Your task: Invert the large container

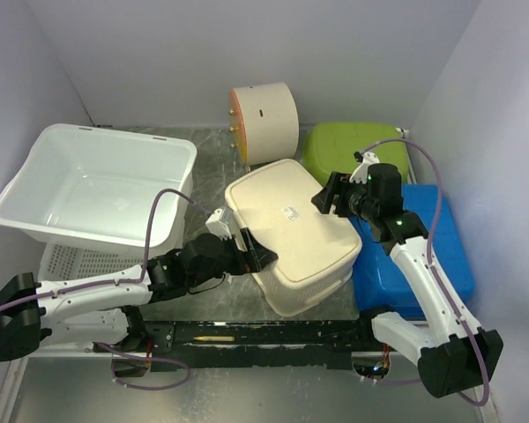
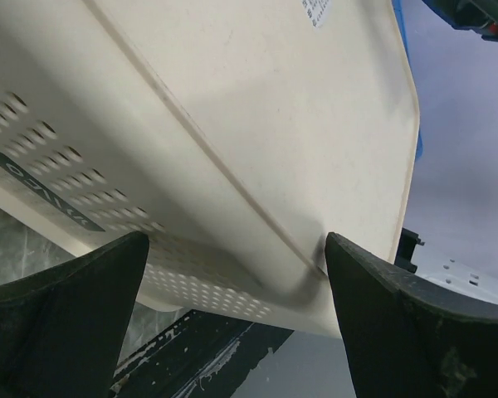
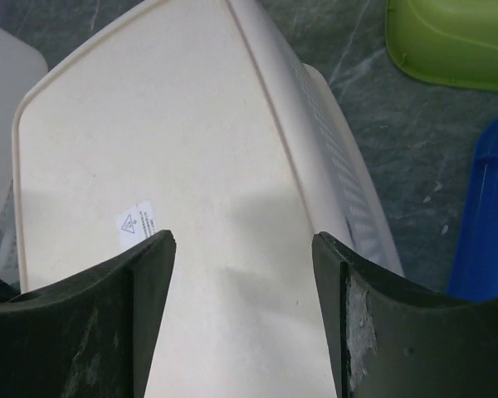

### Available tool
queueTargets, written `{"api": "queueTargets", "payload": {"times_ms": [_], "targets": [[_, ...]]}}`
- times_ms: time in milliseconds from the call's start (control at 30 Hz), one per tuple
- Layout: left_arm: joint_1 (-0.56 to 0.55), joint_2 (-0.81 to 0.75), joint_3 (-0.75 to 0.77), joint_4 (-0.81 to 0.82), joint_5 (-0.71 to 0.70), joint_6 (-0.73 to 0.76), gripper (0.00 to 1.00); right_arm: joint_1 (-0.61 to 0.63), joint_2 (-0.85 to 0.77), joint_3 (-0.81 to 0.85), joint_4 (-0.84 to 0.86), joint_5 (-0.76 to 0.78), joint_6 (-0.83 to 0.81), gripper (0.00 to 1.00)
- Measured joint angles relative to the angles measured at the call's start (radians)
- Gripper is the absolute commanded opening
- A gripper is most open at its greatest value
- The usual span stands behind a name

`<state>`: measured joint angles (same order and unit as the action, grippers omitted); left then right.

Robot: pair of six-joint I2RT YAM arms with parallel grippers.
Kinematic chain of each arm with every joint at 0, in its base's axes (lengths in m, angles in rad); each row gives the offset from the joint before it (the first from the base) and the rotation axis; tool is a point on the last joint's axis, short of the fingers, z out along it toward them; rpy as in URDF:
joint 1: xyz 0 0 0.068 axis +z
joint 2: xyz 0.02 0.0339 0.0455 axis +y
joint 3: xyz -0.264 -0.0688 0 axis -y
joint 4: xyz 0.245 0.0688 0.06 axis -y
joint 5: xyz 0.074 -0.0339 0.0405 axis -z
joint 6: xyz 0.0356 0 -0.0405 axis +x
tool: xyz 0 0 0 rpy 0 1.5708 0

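Observation:
The large cream container point(image 1: 291, 229) lies in the middle of the table with its flat base up, a small white sticker on it, and its perforated side facing the near right. My left gripper point(image 1: 249, 253) is open at the container's left side, fingers spread beside the perforated wall point(image 2: 232, 274) and holding nothing. My right gripper point(image 1: 328, 196) is open just above the base's far right edge, over the bare base point(image 3: 245, 240), also holding nothing. The container fills the left wrist view point(image 2: 257, 124) and the right wrist view point(image 3: 191, 166).
A big white tub point(image 1: 35, 216) stands at the left over a white perforated basket point(image 1: 70, 262). A cream cylinder point(image 1: 264, 122) lies at the back. A green container point(image 1: 348, 152) and a blue one point(image 1: 423, 264) are on the right.

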<state>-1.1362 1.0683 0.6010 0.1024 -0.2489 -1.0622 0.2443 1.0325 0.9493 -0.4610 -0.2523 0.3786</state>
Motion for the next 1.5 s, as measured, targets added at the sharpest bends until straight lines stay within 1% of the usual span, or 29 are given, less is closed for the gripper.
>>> {"api": "queueTargets", "payload": {"times_ms": [67, 167, 300, 367, 433, 467, 500, 533, 567, 633, 700, 767, 833, 933, 1033, 1133, 1267, 1400, 1500], "targets": [[0.016, 0.009, 0.0, 0.013, 0.023, 0.007, 0.99, -0.008, -0.028, -0.011, -0.006, -0.008, 0.016, 0.65], [0.036, 0.017, 0.007, 0.024, 0.034, 0.026, 0.99, 0.002, -0.07, -0.023, -0.061, -0.072, 0.055, 0.63], [0.059, 0.048, 0.051, 0.011, 0.05, 0.063, 0.99, 0.005, -0.113, -0.031, -0.126, -0.131, 0.095, 0.62], [0.067, 0.066, 0.084, -0.001, 0.052, 0.084, 0.99, 0.005, -0.126, -0.032, -0.149, -0.148, 0.104, 0.62], [0.073, 0.077, 0.119, -0.021, 0.052, 0.101, 0.99, 0.005, -0.135, -0.024, -0.177, -0.145, 0.103, 0.65], [0.076, 0.08, 0.135, -0.035, 0.051, 0.108, 0.99, 0.005, -0.135, -0.013, -0.197, -0.138, 0.098, 0.67], [0.079, 0.081, 0.146, -0.045, 0.05, 0.112, 0.99, 0.005, -0.135, 0.005, -0.217, -0.116, 0.091, 0.71], [0.08, 0.08, 0.158, -0.059, 0.043, 0.114, 0.99, 0.005, -0.135, 0.028, -0.23, -0.083, 0.083, 0.78], [0.081, 0.077, 0.165, -0.068, 0.035, 0.115, 0.99, 0.005, -0.136, 0.054, -0.238, -0.042, 0.072, 0.82], [0.081, 0.066, 0.177, -0.094, 0.014, 0.113, 0.99, 0.005, -0.137, 0.1, -0.233, 0.042, 0.057, 0.87], [0.082, 0.048, 0.194, -0.138, -0.028, 0.111, 0.99, 0.003, -0.122, 0.143, -0.203, 0.133, 0.046, 0.89], [0.095, 0.034, 0.224, -0.185, -0.068, 0.108, 0.99, -0.003, -0.088, 0.169, -0.166, 0.185, 0.038, 0.91], [0.13, 0.03, 0.259, -0.217, -0.084, 0.105, 0.99, -0.014, -0.027, 0.185, -0.136, 0.201, 0.029, 0.92], [0.203, 0.033, 0.3, -0.226, -0.08, 0.112, 0.99, -0.051, 0.092, 0.185, -0.111, 0.184, 0.021, 0.92], [0.271, 0.06, 0.314, -0.206, -0.024, 0.13, 0.99, -0.094, 0.155, 0.148, -0.106, 0.129, 0.016, 0.91], [0.34, 0.13, 0.314, -0.171, 0.095, 0.144, 0.99, -0.118, 0.149, 0.101, -0.109, 0.059, 0.016, 0.88], [0.386, 0.225, 0.314, -0.134, 0.237, 0.167, 0.99, -0.122, 0.095, 0.047, -0.096, -0.049, 0.028, 0.84], [0.407, 0.27, 0.334, -0.136, 0.316, 0.217, 1.0, -0.145, 0.016, -0.015, -0.087, -0.104, 0.044, 0.83], [0.421, 0.304, 0.37, -0.14, 0.357, 0.254, 1.0, -0.153, -0.035, -0.037, -0.121, -0.114, 0.061, 0.83]]}}
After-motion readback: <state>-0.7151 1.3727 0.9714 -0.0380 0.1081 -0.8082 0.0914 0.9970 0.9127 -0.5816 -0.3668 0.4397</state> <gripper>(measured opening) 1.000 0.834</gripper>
